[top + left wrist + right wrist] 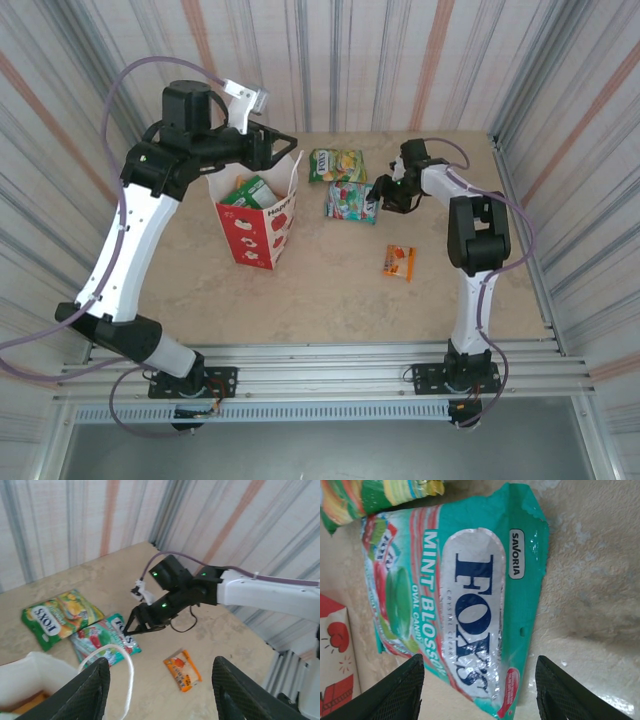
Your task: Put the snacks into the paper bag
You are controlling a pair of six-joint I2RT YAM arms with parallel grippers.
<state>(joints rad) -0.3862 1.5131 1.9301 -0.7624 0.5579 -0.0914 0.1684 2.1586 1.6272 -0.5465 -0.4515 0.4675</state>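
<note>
Top view: we are finding the right gripper (384,196) over the teal packet (350,203), just right of the paper bag (258,228); we are advising a square descent onto its edge.

Left wrist: the left gripper (160,695) is hanging spread and empty above the paper bag, whose inside is cut off.

Right wrist: jaws are standing spread, pinching nothing; clearance over the teal packet is unclear.
</note>
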